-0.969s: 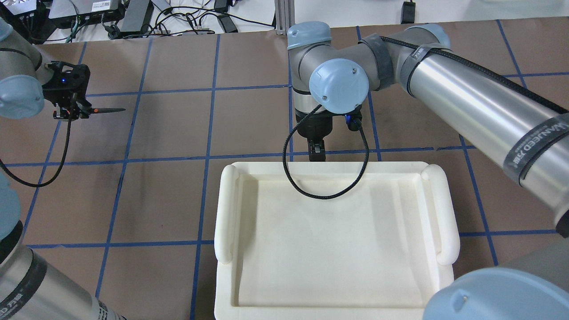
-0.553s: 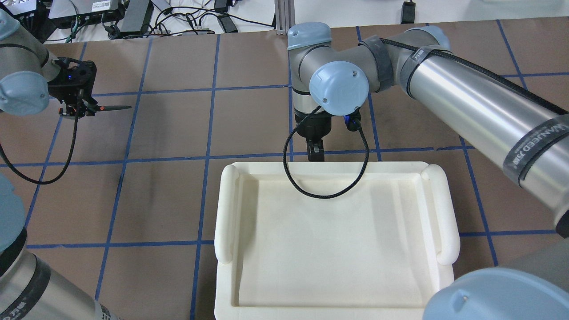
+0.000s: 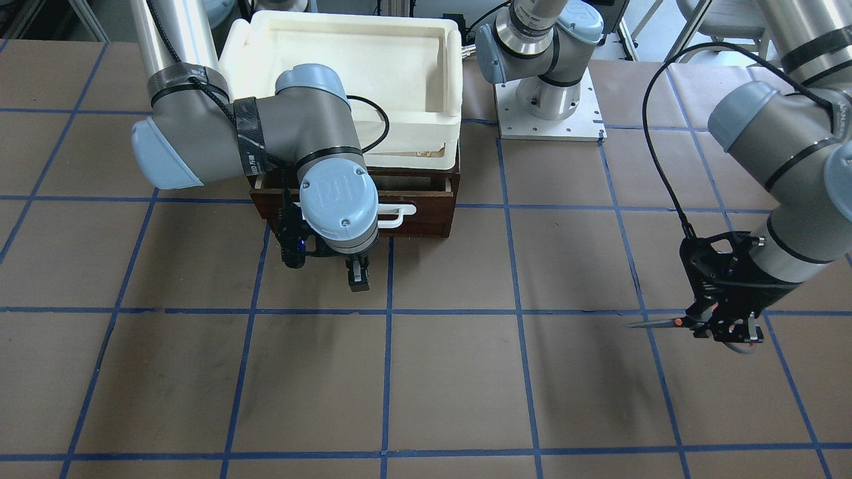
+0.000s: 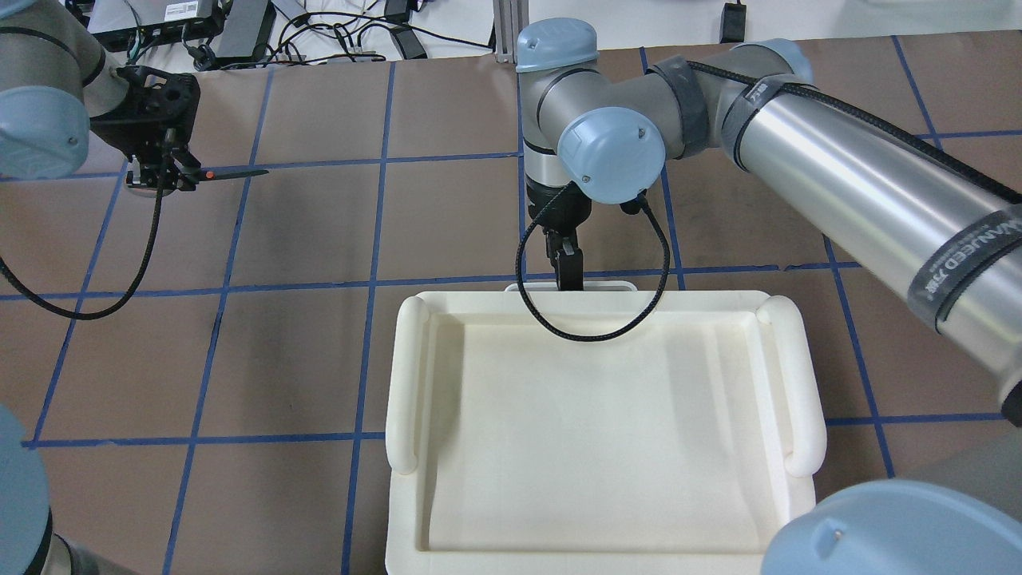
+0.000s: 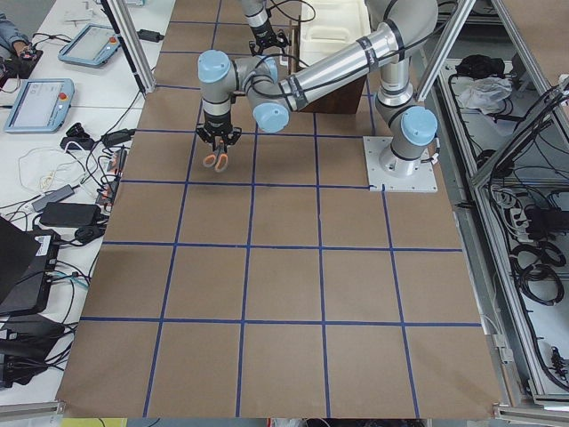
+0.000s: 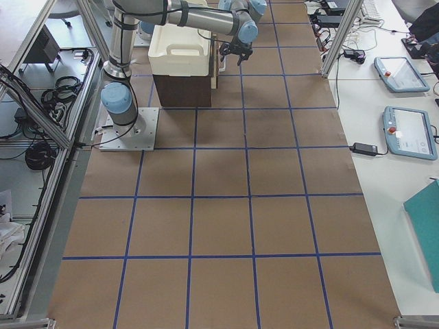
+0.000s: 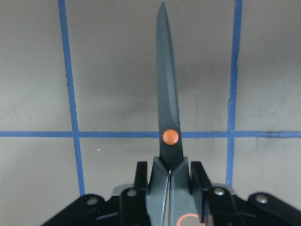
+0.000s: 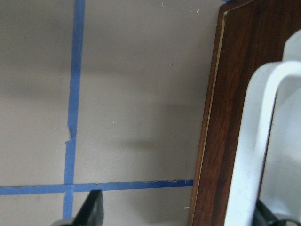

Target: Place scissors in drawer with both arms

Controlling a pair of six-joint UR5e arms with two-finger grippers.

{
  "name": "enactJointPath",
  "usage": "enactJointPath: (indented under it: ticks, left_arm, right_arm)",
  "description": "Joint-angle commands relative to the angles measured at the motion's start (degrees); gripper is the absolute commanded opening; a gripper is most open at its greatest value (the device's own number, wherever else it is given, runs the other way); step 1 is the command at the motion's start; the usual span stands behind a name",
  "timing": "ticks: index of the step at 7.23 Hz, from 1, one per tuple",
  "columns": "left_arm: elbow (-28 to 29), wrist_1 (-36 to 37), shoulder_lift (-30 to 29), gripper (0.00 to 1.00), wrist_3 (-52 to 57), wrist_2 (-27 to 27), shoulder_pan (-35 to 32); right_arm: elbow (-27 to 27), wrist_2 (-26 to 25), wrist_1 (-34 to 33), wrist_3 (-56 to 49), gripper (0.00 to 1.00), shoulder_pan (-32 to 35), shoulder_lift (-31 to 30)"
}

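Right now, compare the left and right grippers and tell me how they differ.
The left gripper has its jaws shut on the scissors; the right gripper has its jaws open. The left gripper hangs above the table, far from the drawer; the right gripper sits at the drawer's white handle. Both are black.

Left end effector (image 4: 172, 177), clamped on the scissors (image 4: 231, 172), has shifted farther from the robot and inward over the table (image 4: 303, 359). Blade tip has crossed a lengthwise blue tape line; the blades now run just beside a crosswise one. Right end effector (image 4: 567, 271) has edged outward a little, and more of its length shows in the overhead view. White bar handle (image 4: 615, 284) of the drawer (image 3: 429, 216) now peeks out past the tray rim (image 4: 703, 297); it was hidden before.
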Motion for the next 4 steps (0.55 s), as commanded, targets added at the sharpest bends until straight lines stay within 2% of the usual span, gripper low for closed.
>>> enactJointPath:
  ticks: [1, 4]
  left_arm:
    - [0.0, -7.2, 7.2, 0.0, -3.2, -0.1, -3.4]
    - [-0.2, -12.0, 11.3, 0.0, -10.2, -0.3, -8.7]
  right_arm:
    - [-2.1, -0.2, -0.7, -2.3, 1.0, -0.4, 0.2]
    - [-5.1, -0.3, -0.7, -3.2, 1.0, -1.2, 2.1]
